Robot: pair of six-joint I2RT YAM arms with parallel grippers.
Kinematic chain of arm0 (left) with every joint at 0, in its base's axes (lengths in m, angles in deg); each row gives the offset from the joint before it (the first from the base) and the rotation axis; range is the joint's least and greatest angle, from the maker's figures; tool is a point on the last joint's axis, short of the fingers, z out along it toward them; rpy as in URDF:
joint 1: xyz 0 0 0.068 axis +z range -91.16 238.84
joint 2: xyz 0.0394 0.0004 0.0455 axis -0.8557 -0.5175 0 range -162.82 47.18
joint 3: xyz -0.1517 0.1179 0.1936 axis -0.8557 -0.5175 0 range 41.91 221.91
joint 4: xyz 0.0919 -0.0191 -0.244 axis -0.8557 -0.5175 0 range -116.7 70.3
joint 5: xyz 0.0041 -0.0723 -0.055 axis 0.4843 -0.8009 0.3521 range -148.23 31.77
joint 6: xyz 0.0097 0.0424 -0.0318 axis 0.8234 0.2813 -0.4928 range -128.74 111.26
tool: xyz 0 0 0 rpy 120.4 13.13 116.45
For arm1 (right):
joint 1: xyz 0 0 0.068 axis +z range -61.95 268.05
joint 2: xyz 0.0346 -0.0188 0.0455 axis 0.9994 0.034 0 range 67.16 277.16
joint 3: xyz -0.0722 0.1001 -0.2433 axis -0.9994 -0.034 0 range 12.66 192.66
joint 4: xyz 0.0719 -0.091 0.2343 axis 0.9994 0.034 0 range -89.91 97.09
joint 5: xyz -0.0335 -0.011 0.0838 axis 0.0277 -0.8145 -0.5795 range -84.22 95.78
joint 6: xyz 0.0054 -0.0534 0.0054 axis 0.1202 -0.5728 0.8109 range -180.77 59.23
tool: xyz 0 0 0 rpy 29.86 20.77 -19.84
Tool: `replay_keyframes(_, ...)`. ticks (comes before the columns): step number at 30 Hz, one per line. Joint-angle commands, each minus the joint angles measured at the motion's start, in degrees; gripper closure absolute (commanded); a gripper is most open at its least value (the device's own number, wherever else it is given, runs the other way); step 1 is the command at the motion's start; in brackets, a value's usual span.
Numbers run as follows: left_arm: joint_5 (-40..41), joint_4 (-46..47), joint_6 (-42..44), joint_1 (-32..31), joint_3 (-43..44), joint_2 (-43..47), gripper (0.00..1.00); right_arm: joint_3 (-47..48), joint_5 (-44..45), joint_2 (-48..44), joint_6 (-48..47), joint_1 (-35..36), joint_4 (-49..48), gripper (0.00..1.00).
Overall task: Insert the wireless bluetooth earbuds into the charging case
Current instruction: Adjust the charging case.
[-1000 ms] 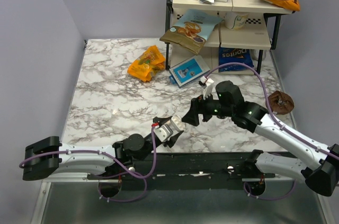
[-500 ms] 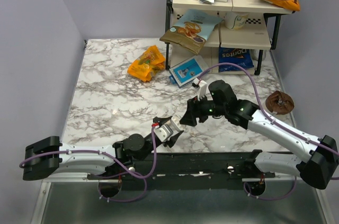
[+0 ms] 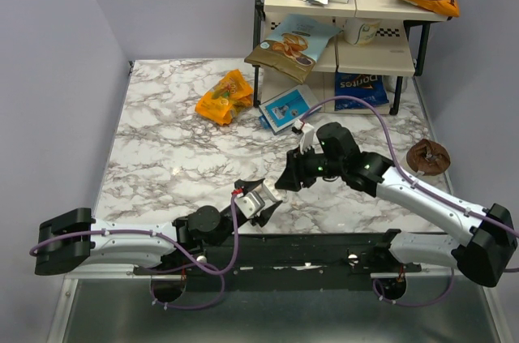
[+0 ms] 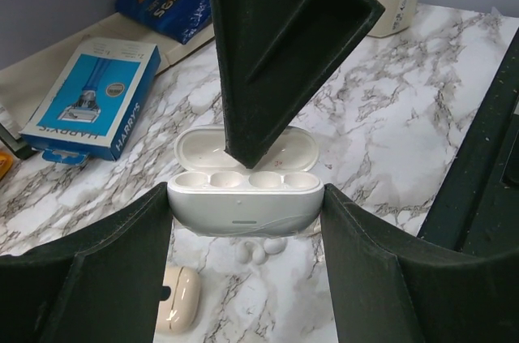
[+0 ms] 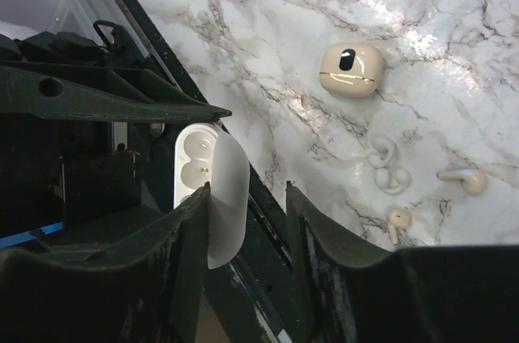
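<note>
Left tool (image 4: 243,221) clamps the open charging case (image 4: 246,197); my half-open right tool (image 5: 243,221) should descend squarely.

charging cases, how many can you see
2: an open white case held in the left hand, and a closed cream case lying on the table. Others may be hidden.

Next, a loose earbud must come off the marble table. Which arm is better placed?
Right. The left gripper is clamped on the open white plastic case; the right gripper has its jaws apart, with the small cream earbuds in its wrist view.
</note>
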Motion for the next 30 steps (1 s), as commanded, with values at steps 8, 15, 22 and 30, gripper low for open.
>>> replay_keyframes(8, 1.23, 3.38, -1.25, -0.64, 0.11, -0.07, 1.00, 0.15, -0.78, -0.89, -1.25, 0.10, -1.28, 0.74)
replay_keyframes(15, 4.66, -3.47, -3.72, -0.55, 2.74, -0.86, 0.35, 2.51, 0.72, -4.49, -5.82, 0.10, 2.33, 0.99)
replay_keyframes(22, 6.07, -6.02, -3.63, -0.55, 3.62, 0.45, 0.01, 4.98, 0.46, -7.74, -8.37, 0.10, 6.01, 0.99)
replay_keyframes(30, 4.41, -12.87, -5.29, -0.38, 6.78, 5.81, 0.01, 5.60, 7.62, -10.46, -12.32, 0.54, 7.52, 0.99)
